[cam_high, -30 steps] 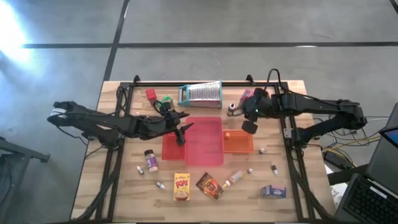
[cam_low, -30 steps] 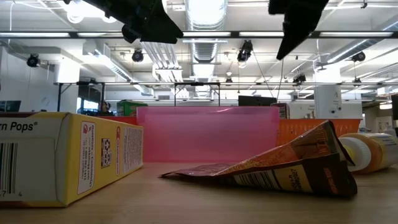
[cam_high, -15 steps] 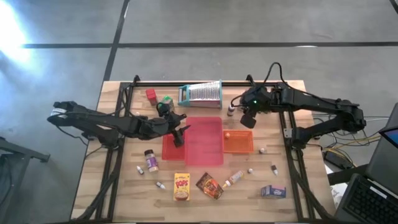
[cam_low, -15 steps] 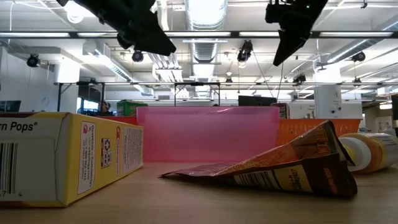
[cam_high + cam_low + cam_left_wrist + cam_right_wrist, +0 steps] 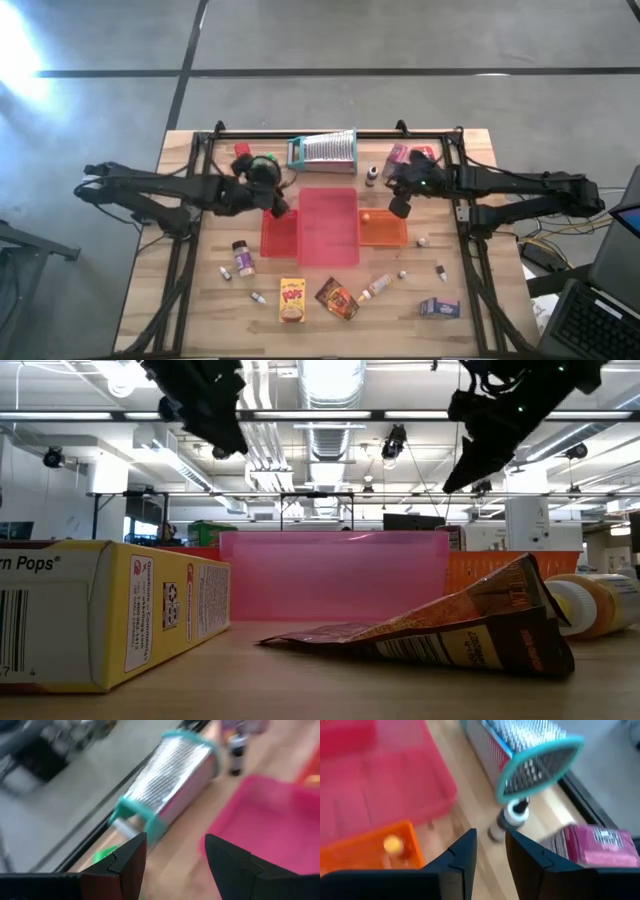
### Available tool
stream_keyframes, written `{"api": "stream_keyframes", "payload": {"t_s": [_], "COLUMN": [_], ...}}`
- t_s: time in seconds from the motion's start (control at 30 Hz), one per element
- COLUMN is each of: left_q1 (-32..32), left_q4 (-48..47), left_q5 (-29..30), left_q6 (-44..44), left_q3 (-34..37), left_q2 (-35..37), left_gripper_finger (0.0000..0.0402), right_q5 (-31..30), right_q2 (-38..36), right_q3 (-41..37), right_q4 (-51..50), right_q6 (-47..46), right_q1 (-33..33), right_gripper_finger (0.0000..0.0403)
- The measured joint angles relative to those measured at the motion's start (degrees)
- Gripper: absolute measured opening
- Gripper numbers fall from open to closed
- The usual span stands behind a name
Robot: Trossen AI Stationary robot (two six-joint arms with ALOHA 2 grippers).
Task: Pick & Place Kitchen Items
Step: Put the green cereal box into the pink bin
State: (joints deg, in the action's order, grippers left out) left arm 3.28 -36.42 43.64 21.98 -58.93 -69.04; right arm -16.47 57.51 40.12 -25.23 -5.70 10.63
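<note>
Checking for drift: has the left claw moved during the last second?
Yes. The left claw pulled back off the pink tray toward the table's left edge.

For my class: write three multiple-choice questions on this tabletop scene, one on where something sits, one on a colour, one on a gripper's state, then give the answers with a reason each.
1. Where does the metal grater lie?
A. at the far edge beyond the pink tray
B. inside the orange tray
C. beside the yellow box

2. What colour is the grater's frame?
A. red
B. teal
C. yellow

3. The left gripper is:
A. shut on a jar
B. holding the grater
C. open and empty

Answers: 1 A, the high view shows it there. 2 B, teal bands show in both wrist views. 3 C, its fingers stand apart around nothing.
</note>
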Motion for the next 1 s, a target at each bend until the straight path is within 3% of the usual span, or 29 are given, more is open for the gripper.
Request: {"api": "stream_keyframes", "payload": {"t_s": [0.13,0.27,0.63,0.73,1.0], "left_q1": [-4.5,-9.9,-23.8,-24.7,-24.8], "left_q4": [-6.6,-10.0,-14.0,-14.1,-15.3], "left_q5": [-0.1,-1.8,-17.8,-22.1,-25.1], "left_q6": [5.7,7.8,2.8,2.1,0.5], "left_q3": [-1.6,-2.5,-2.8,-2.8,-2.8], "left_q2": [0.0,0.0,-0.8,-1.6,-4.8], "left_gripper_finger": [0.0206,0.0207,0.0265,0.0271,0.0266], "right_q5": [1.2,3.3,3.3,3.3,3.3], "right_q2": [-3.5,-5.6,-7.9,-7.9,-7.9], "right_q3": [-5.7,-9.2,-9.8,-9.9,-9.9], "right_q4": [12.8,19.5,19.8,19.8,19.9], "right_q6": [0.5,1.7,3.1,3.2,3.1], "right_q1": [0.0,0.0,0.1,0.1,0.1], "right_gripper_finger": [0.0087,0.0085,0.0117,0.0126,0.0140]}}
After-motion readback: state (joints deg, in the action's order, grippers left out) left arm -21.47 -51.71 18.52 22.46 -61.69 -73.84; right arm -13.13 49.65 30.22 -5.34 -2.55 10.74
